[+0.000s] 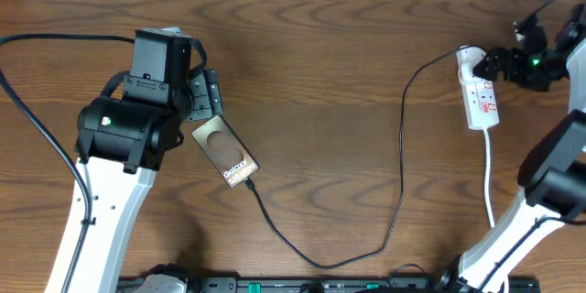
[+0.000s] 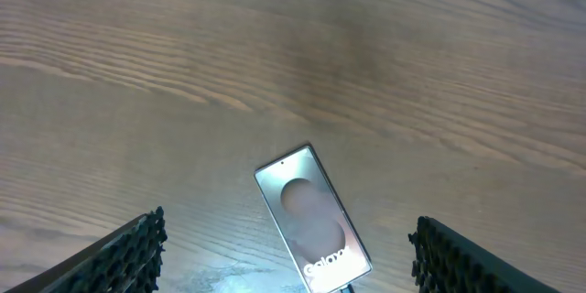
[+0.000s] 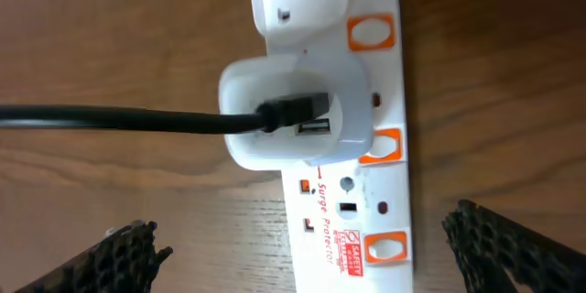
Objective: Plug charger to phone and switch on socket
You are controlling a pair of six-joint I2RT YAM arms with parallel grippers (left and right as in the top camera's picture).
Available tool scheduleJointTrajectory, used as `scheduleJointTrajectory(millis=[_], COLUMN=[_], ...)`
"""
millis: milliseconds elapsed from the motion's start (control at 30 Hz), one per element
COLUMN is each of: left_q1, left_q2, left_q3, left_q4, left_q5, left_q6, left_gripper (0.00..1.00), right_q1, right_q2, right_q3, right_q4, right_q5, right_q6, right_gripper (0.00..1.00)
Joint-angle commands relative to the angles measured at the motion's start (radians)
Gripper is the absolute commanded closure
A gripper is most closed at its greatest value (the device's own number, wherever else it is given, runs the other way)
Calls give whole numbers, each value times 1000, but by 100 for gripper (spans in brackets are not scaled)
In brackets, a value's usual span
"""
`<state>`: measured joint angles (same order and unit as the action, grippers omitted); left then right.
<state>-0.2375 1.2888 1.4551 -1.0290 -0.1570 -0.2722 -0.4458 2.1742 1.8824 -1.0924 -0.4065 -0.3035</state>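
The phone (image 1: 226,153) lies flat on the wooden table, "Galaxy" lettering toward its near end. In the left wrist view the phone (image 2: 314,222) sits between and below my wide-apart fingers. My left gripper (image 1: 208,97) (image 2: 288,231) hovers open well above the phone's far end, holding nothing. The charger (image 1: 400,160), a thin black cable, loops from the phone's near end to a white adapter (image 3: 295,114) plugged into the socket (image 1: 482,94) (image 3: 343,224). My right gripper (image 1: 493,60) (image 3: 307,243) is open over the socket's far end, one finger on each side.
Orange switches (image 3: 385,248) line the socket's right edge. A white cord (image 1: 489,179) trails from the socket toward the front edge. Both arm bases stand at the front corners. A thick black arm cable (image 1: 37,128) crosses the left side.
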Motion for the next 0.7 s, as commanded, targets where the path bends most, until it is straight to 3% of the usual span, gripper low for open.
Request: scheduleJointTrajectory(millis=[0,267,667], left_q1=[-2,-2,-2], left_q2=[3,3,3], left_q3=[17,17,17], left_q4=[-3,-3,-3], left_q5=[-16,-16,-16], left_q6=[6,6,6], left_gripper=[15,15,15], right_q1=[12,22,29], right_q2=[48,52,107], right_q3=[35,35,35], right_q4=[-35,-44,-55], right_q5=[-24,-83,-110], right_q6=[-87,-163,-161], right_gripper=[1,1,1])
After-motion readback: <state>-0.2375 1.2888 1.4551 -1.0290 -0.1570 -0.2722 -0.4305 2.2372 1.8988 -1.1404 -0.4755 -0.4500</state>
